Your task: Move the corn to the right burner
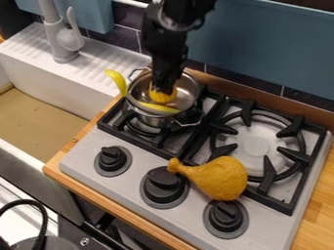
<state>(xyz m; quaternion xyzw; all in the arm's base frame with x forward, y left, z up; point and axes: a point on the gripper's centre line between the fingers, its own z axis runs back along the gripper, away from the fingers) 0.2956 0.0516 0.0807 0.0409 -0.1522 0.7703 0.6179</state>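
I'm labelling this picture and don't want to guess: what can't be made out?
In the camera view:
- Corn, upper end: hidden by the gripper, so any grip is unclear.
- Pot, inside bottom: partly covered by the corn.
- Left burner, middle: behind the pot.
- Faucet, top: cut off by the top edge.

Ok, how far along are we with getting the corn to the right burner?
Getting to the corn looks done: the tool is right at it, down in the metal pot. I can't tell whether it's gripped. Left to do: lift the corn out, carry it across and set it down on the right burner.
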